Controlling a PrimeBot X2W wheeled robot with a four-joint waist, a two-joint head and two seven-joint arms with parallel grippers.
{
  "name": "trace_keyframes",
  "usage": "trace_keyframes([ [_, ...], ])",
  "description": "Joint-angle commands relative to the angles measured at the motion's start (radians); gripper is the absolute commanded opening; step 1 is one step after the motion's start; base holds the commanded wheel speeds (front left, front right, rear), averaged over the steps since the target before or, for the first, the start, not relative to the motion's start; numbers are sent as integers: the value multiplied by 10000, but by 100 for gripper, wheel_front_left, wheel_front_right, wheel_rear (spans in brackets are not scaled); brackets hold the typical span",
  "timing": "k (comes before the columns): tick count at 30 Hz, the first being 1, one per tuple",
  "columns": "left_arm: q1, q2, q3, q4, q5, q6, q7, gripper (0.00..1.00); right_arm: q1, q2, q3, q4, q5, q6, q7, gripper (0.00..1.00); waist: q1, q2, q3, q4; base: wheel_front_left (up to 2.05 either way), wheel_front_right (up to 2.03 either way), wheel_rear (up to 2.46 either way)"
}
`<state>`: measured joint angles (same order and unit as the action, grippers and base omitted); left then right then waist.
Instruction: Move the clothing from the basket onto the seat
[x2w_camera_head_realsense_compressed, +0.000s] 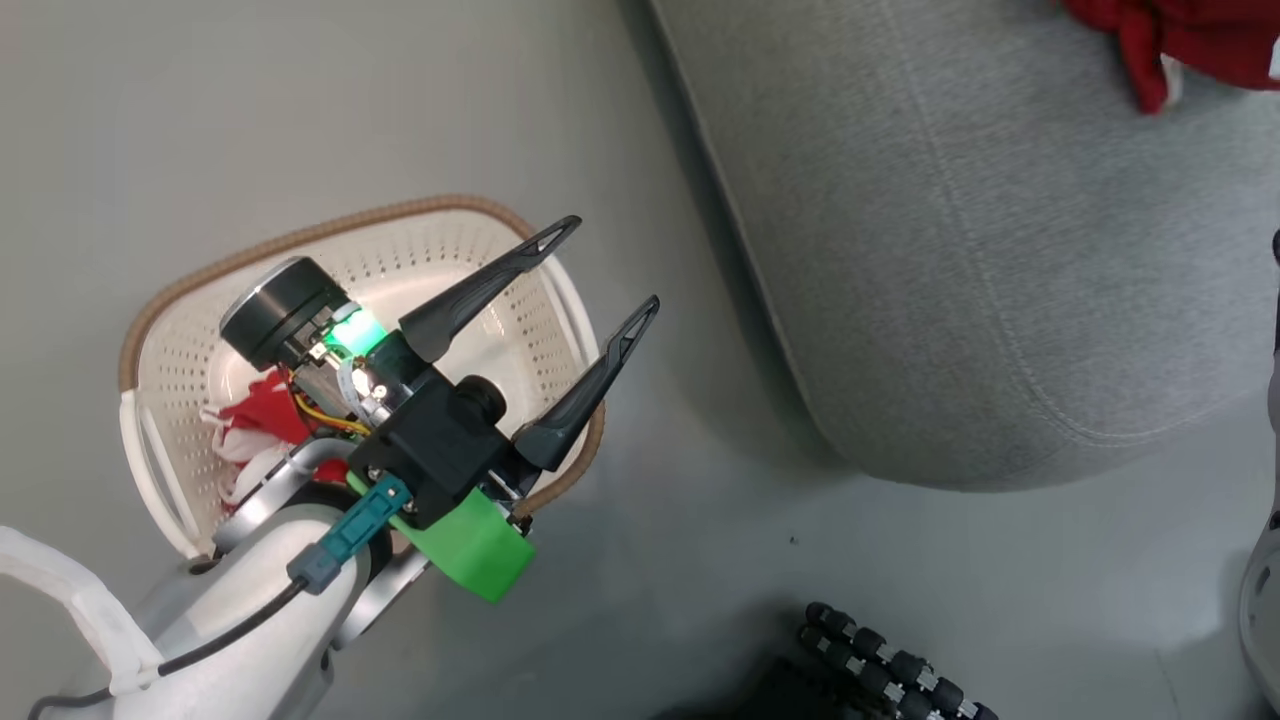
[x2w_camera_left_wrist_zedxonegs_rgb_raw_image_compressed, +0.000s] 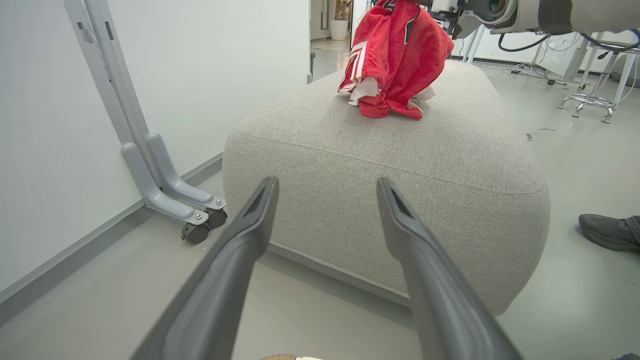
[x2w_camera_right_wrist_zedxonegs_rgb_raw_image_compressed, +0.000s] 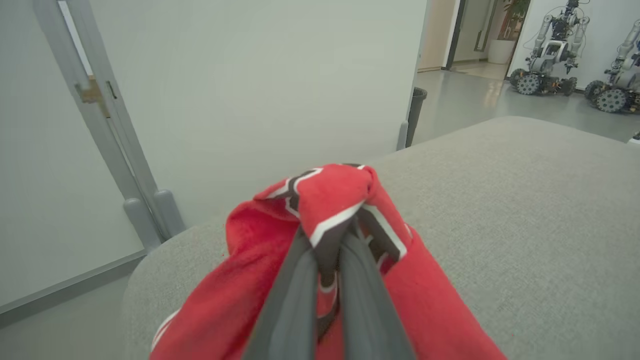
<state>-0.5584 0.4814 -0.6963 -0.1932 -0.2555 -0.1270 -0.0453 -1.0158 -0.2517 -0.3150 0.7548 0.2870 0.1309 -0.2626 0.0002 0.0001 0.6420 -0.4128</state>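
Note:
The cream basket (x2w_camera_head_realsense_compressed: 180, 370) with a brown rim stands on the floor at the left of the head view. A red and white piece of clothing (x2w_camera_head_realsense_compressed: 255, 420) lies inside it. My left gripper (x2w_camera_head_realsense_compressed: 615, 261) hovers over the basket's right side, open and empty, its fingers pointing toward the grey seat (x2w_camera_head_realsense_compressed: 950, 250). In the left wrist view the left gripper (x2w_camera_left_wrist_zedxonegs_rgb_raw_image_compressed: 327, 182) faces the seat (x2w_camera_left_wrist_zedxonegs_rgb_raw_image_compressed: 390, 165). A red garment (x2w_camera_left_wrist_zedxonegs_rgb_raw_image_compressed: 395, 60) hangs from my right arm (x2w_camera_left_wrist_zedxonegs_rgb_raw_image_compressed: 520, 12), its lower end resting on the cushion. My right gripper (x2w_camera_right_wrist_zedxonegs_rgb_raw_image_compressed: 345, 232) is shut on this clothing (x2w_camera_right_wrist_zedxonegs_rgb_raw_image_compressed: 325, 200).
A white partition on a grey wheeled foot (x2w_camera_left_wrist_zedxonegs_rgb_raw_image_compressed: 170, 195) stands left of the seat. A person's dark shoe (x2w_camera_left_wrist_zedxonegs_rgb_raw_image_compressed: 607, 232) rests on the floor to its right. My base's dark roller wheel (x2w_camera_head_realsense_compressed: 890, 665) is near. Other robots (x2w_camera_right_wrist_zedxonegs_rgb_raw_image_compressed: 550, 50) stand far off.

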Motion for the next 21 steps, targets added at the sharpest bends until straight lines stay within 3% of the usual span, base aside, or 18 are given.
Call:
trace_keyframes([
  [1,-222,65,-28,-30,1,-24,-12,100,-35,-12,-208,214,-159,-3,-28,0,-2,-1,905,656,0,0,0],
  [4,-285,106,-89,16,-47,-27,-53,100,230,205,-521,766,-361,-3,-28,0,-2,-1,979,678,0,0,0],
  [5,-296,115,-104,50,-61,-28,-64,100,310,257,-580,903,-423,-1,-28,25,-2,-1,979,677,0,0,0],
  [6,-292,118,-114,92,-78,-28,-89,100,410,327,-612,998,-505,-3,-28,97,-2,-1,954,662,0,0,0],
  [14,56,-32,-149,479,-290,153,-365,100,1742,922,-1019,277,-713,-3,-30,100,-2,-1,256,491,0,0,0],
  [21,644,-207,-50,962,-557,532,-772,100,3216,1246,-765,-929,-918,-3,-30,100,-2,-1,-909,407,0,0,0],
])
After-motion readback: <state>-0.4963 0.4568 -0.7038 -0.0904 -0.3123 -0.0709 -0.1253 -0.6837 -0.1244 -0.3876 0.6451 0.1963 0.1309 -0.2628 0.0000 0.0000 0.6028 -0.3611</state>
